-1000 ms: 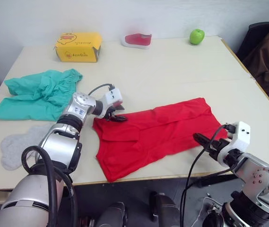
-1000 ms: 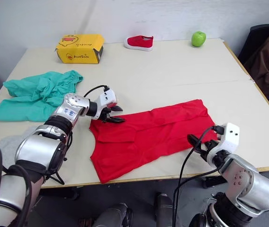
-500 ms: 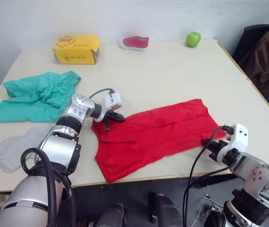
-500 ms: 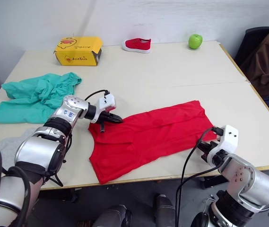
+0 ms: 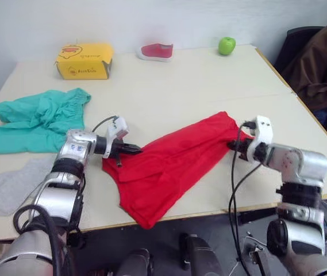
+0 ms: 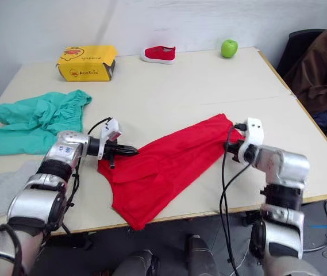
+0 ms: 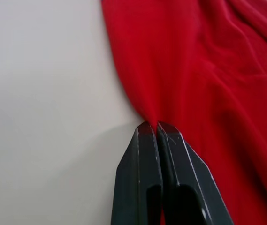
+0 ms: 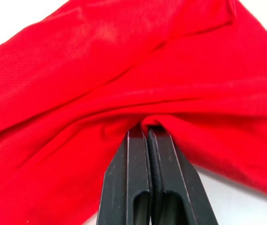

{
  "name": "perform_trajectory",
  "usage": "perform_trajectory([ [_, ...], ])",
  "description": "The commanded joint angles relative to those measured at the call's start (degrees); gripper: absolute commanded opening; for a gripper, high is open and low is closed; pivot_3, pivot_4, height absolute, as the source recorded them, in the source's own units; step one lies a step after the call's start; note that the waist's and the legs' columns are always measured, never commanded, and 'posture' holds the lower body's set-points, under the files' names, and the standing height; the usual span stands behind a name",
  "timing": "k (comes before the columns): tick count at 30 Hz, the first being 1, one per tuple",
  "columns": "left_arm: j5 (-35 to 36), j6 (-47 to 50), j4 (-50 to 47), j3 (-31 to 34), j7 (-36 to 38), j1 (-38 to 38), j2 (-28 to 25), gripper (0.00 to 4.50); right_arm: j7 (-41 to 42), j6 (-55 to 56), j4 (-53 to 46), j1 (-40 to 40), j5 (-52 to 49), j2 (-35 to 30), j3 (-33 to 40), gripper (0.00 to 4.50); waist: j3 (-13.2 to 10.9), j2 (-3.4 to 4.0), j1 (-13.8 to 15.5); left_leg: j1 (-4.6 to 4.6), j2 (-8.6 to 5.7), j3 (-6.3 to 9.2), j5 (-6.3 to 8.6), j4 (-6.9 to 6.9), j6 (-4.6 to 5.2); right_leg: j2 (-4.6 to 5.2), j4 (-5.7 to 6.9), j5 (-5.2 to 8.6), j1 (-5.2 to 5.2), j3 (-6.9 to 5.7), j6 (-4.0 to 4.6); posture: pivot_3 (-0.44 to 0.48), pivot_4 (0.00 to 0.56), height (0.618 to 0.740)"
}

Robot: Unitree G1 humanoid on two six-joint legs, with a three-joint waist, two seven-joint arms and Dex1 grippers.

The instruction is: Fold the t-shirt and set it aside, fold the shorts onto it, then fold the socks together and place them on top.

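Note:
The red t-shirt [image 5: 169,167] lies stretched and rumpled across the table's front middle. My left gripper [image 5: 134,149] is shut on its left edge; the left wrist view shows the cloth [image 7: 194,84] drawn to a point at the closed fingertips [image 7: 145,131]. My right gripper [image 5: 232,145] is shut on a raised fold at the shirt's right end, with red cloth [image 8: 100,70] puckered over its fingertips [image 8: 138,136]. The teal shorts [image 5: 37,118] lie crumpled at the left. Grey socks [image 5: 11,187] rest by the front left edge.
A yellow box [image 5: 83,60], a small red shoe [image 5: 154,50] and a green apple [image 5: 226,45] stand along the table's far edge. A brown jacket [image 5: 318,57] hangs beyond the table's right edge. A seam [image 5: 266,98] crosses the tabletop at the right.
Both grippers have shut on the t-shirt. The right gripper has moved inward and away from the front edge, pulling the shirt's right end with it. The camera has shifted too.

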State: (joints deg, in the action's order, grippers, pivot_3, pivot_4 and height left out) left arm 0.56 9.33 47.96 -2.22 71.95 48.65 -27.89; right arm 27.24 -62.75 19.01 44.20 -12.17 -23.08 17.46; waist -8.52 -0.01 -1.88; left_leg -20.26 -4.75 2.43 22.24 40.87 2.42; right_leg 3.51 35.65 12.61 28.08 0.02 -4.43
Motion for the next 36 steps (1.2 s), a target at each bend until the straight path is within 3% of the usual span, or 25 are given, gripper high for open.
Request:
perform_trajectory([
  [1, 3.8, 10.7, -16.9, 1.0, -2.4, -8.7, -0.5, 0.0, 1.3, 10.7, 14.5, 7.3, 1.9, -1.3, -3.5, 0.02, 0.0, 0.01, -0.1, 0.02, 0.01, -0.03, 0.0, -0.04, 0.0, -0.01, -0.01, 0.0, 0.0, 0.04, 0.0, 0.0, 0.15, 0.74],
  [5, 11.1, 27.3, -41.9, 5.8, -10.7, -22.1, 1.2, 0.0, 2.3, 21.9, 32.4, 18.5, 4.9, 0.7, -7.7, 0.02, 0.0, 0.06, -0.5, 0.02, 0.03, -0.09, 0.0, -0.08, -0.01, -0.02, -0.04, 0.0, 0.02, 0.13, 0.0, 0.0, 0.15, 0.74],
  [10, 14.7, 35.3, -59.7, 7.9, -19.9, -32.9, 2.9, 0.0, 2.1, 31.8, 45.7, 25.4, 7.5, 3.4, -10.4, 0.02, 0.0, 0.06, -0.3, 0.01, 0.07, -0.03, -0.01, -0.2, -0.03, -0.05, -0.13, 0.0, 0.03, 0.12, 0.01, 0.0, 0.15, 0.74],
  [19, 17.8, 40.3, -70.1, 11.3, -34.8, -39.9, 8.6, 0.0, 1.2, 40.0, 53.4, 29.3, 10.7, 4.9, -11.7, 0.02, 0.0, 0.09, 0.2, 0.06, 0.06, 0.07, -0.02, -0.15, -0.05, -0.05, -0.34, 0.01, -0.21, 0.01, 0.01, 0.0, 0.15, 0.74],
  [24, 19.9, 43.9, -69.1, 10.9, -36.1, -39.4, 7.4, 0.0, 4.5, 41.0, 52.7, 28.7, 12.7, 3.8, -13.6, 0.02, 0.0, 0.09, 0.2, 0.09, 0.07, 0.12, -0.03, -0.16, -0.07, -0.06, -0.37, 0.01, -0.26, -0.04, 0.01, 0.0, 0.15, 0.74],
  [25, 20.4, 44.3, -68.8, 10.7, -35.6, -39.2, 6.7, 0.21, 5.4, 41.1, 52.2, 28.4, 13.2, 3.3, -14.2, 0.0, 0.0, 0.1, 0.2, 0.09, 0.07, 0.12, -0.03, -0.16, -0.07, -0.06, -0.38, 0.01, -0.26, -0.04, 0.01, 0.0, 0.15, 0.74],
  [28, 22.5, 45.0, -68.0, 11.1, -34.2, -38.0, 4.5, 0.93, 8.9, 40.6, 49.9, 27.5, 13.7, 1.8, -15.5, 0.63, -0.1, 0.12, 0.2, 0.09, 0.07, 0.15, -0.03, -0.16, -0.07, -0.06, -0.43, 0.01, -0.29, -0.06, 0.01, 0.0, 0.15, 0.74],
  [31, 24.5, 44.9, -66.5, 11.8, -32.4, -36.2, 1.6, 1.89, 11.7, 39.6, 45.6, 25.9, 14.2, 0.0, -16.9, 1.66, -0.1, 0.14, 0.2, 0.08, 0.07, 0.2, -0.03, -0.16, -0.07, -0.05, -0.47, 0.01, -0.32, -0.11, 0.01, 0.0, 0.15, 0.74],
  [36, 29.3, 45.6, -59.9, 13.0, -24.6, -28.9, -6.5, 3.41, 17.0, 22.9, 20.2, 16.3, 8.9, -5.1, -15.4, 3.37, -0.1, 0.19, 0.6, 0.03, 0.1, 0.39, -0.02, -0.15, -0.1, -0.04, -0.6, 0.01, -0.38, -0.31, 0.02, 0.0, 0.15, 0.74],
])
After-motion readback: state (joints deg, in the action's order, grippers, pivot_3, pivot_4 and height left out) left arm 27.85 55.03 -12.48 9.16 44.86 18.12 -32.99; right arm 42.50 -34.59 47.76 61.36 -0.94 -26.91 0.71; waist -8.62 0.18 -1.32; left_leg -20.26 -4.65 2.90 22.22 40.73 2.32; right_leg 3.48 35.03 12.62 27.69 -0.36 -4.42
